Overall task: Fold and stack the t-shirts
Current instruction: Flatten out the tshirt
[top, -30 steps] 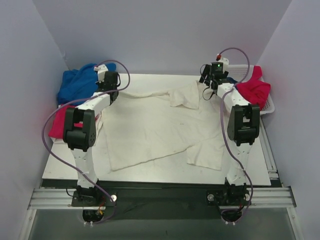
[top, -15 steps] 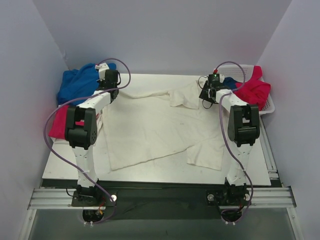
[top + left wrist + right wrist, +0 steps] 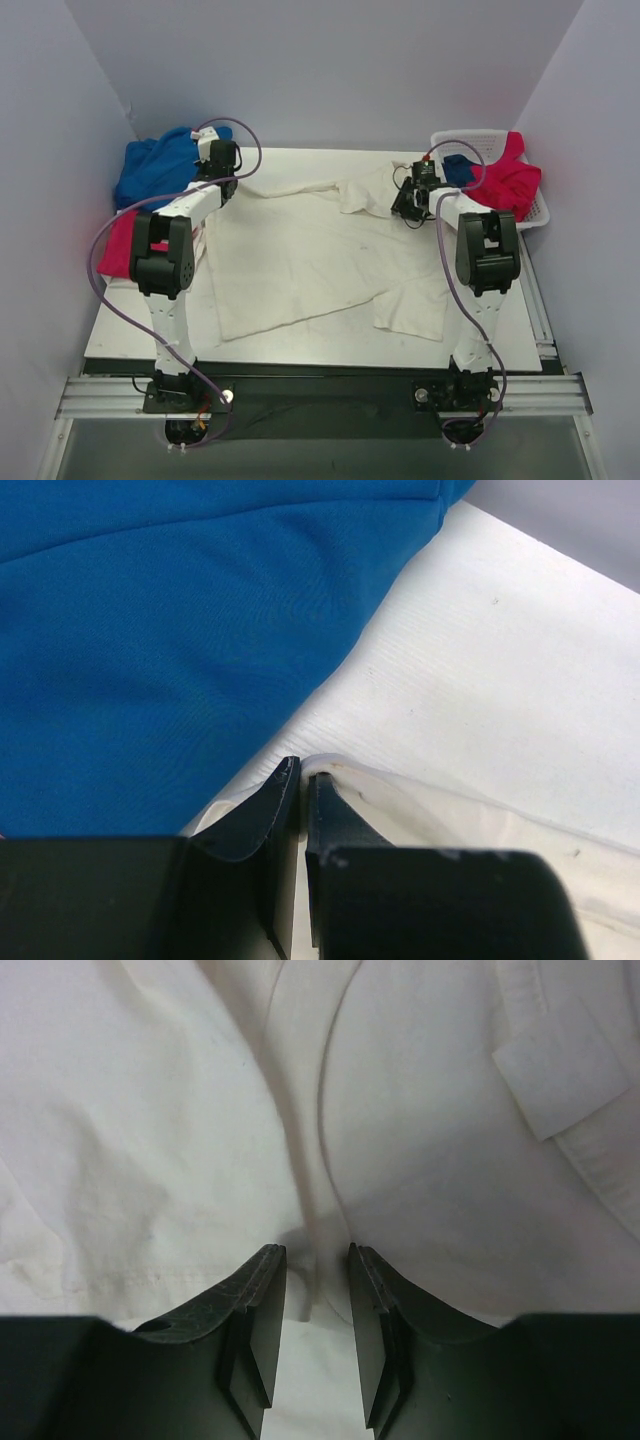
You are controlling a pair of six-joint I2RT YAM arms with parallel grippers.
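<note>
Left gripper, arm stretched to upper left, clamped on cream-white t-shirt hem; right gripper straddles a ridge near its unreadable label; whether clamped, cannot tell.

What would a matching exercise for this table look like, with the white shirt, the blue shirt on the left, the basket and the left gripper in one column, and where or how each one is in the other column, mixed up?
Column one:
1. white shirt
2. blue shirt
3. basket
4. left gripper

Column two:
A. bunched up in the far left corner
B. shut on the white shirt's edge
C. spread out across the middle
D. at the far right, with a pink shirt in it

Pairs: 1-C, 2-A, 3-D, 4-B
</note>
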